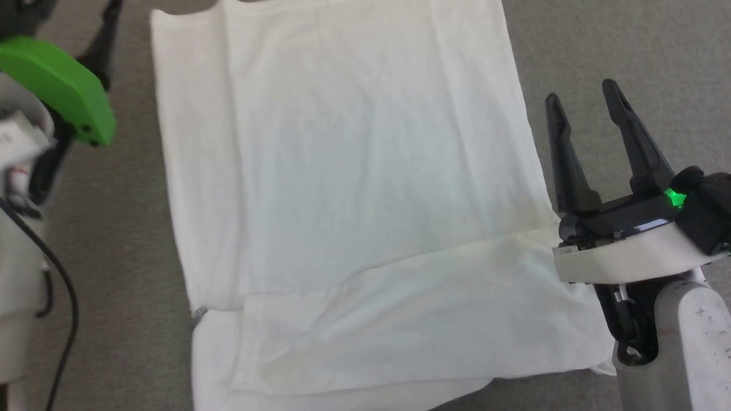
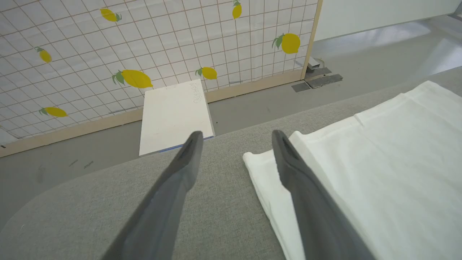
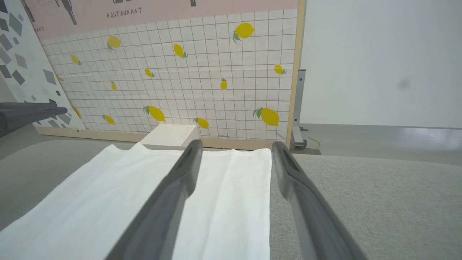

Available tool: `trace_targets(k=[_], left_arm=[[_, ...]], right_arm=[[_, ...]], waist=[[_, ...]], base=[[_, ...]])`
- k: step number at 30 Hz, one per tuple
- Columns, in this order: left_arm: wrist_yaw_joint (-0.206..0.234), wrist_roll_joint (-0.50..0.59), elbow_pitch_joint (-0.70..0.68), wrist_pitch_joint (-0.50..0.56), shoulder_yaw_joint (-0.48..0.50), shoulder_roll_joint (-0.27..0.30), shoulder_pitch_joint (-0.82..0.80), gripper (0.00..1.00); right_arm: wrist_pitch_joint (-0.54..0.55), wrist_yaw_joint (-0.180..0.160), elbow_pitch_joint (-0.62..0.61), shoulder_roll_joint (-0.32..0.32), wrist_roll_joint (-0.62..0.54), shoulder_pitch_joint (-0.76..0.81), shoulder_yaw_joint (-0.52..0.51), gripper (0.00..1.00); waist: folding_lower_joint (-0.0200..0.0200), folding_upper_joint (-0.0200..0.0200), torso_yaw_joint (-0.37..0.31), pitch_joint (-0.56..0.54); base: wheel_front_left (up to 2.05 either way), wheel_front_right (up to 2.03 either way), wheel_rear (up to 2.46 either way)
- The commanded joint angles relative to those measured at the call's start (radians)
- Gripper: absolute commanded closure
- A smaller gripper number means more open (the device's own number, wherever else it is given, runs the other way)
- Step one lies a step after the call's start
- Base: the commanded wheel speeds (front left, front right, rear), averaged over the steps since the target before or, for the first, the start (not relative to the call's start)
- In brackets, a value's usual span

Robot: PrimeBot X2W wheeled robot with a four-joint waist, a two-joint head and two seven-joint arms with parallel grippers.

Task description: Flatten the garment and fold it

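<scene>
Garment lies flat on grey surface; left gripper and right gripper flank it, jaws spread, empty.

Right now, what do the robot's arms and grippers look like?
Both have two long, dark grey tapering fingers. The right gripper has a black base, green light and pale wrist shell; the left arm has a bright green cover and black cable.

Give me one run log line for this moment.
garment: spread flat, near part folded over | left tool: open, empty | right tool: open, empty
</scene>
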Motion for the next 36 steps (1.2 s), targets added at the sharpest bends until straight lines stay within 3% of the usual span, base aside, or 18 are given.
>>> trace_targets(k=[1, 4, 10, 16, 20, 21, 22, 23, 27, 30, 36], left_arm=[[0.006, -0.017, 0.017, 0.047, 0.013, 0.013, -0.042, 0.00], [0.052, -0.037, 0.054, 0.166, 0.041, 0.035, -0.105, 0.00], [0.205, -0.055, 0.085, 0.407, 0.090, 0.050, -0.194, 0.00], [0.270, -0.082, 0.050, 0.551, 0.097, 0.045, -0.215, 0.00], [0.315, -0.066, 0.019, 0.676, 0.075, 0.071, -0.194, 0.00], [0.319, -0.062, 0.011, 0.693, 0.070, 0.076, -0.188, 0.04], [0.320, -0.059, -0.001, 0.709, 0.064, 0.081, -0.181, 0.80], [0.319, -0.059, -0.011, 0.717, 0.060, 0.085, -0.177, 1.00], [0.310, -0.055, -0.049, 0.710, 0.050, 0.089, -0.178, 1.00], [0.286, -0.049, -0.059, 0.672, 0.026, 0.075, -0.196, 1.00], [0.225, -0.049, -0.060, 0.607, -0.039, 0.020, -0.255, 1.00]], right_arm=[[-0.016, -0.001, 0.006, 0.004, 0.009, -0.014, -0.002, 0.00], [-0.033, -0.001, 0.015, 0.007, 0.020, -0.022, 0.009, 0.00], [-0.059, -0.001, 0.032, 0.011, 0.046, -0.031, 0.043, 0.00], [-0.075, -0.001, 0.050, 0.012, 0.060, -0.038, 0.056, 0.00], [-0.075, -0.001, 0.056, 0.012, 0.061, -0.047, 0.057, 0.00], [-0.075, -0.001, 0.055, 0.012, 0.061, -0.049, 0.059, 0.00], [-0.071, -0.001, 0.056, 0.012, 0.060, -0.052, 0.064, 0.00], [-0.065, -0.001, 0.057, 0.012, 0.059, -0.056, 0.070, 0.00], [-0.019, -0.001, 0.070, -0.006, 0.051, -0.114, 0.097, 0.00], [0.078, -0.001, 0.119, -0.034, 0.057, -0.266, 0.105, 0.00], [0.286, -0.001, 0.346, -0.031, 0.087, -0.589, 0.010, 0.00]], waist=[[-0.0001, 0.0000, -0.100, 0.112], [-0.0001, 0.0000, -0.127, 0.144], [-0.0001, 0.0000, -0.167, 0.194], [-0.0001, 0.0000, -0.178, 0.214], [-0.0001, 0.0000, -0.174, 0.213], [-0.0001, 0.0000, -0.173, 0.213], [-0.0001, 0.0000, -0.171, 0.213], [-0.0001, 0.0000, -0.170, 0.214], [-0.0001, 0.0000, -0.158, 0.229], [-0.0001, 0.0000, -0.129, 0.236], [-0.0001, 0.0000, -0.042, 0.246]], base=[[0.00, 0.00, 0.00], [0.00, 0.00, 0.00], [0.00, 0.00, 0.00], [0.00, 0.00, 0.00], [0.00, 0.00, 0.00], [0.00, 0.00, 0.00], [0.00, 0.00, 0.00], [0.00, 0.00, 0.00], [0.00, 0.00, 0.00], [0.00, 0.00, 0.00], [0.00, 0.00, 0.00]])
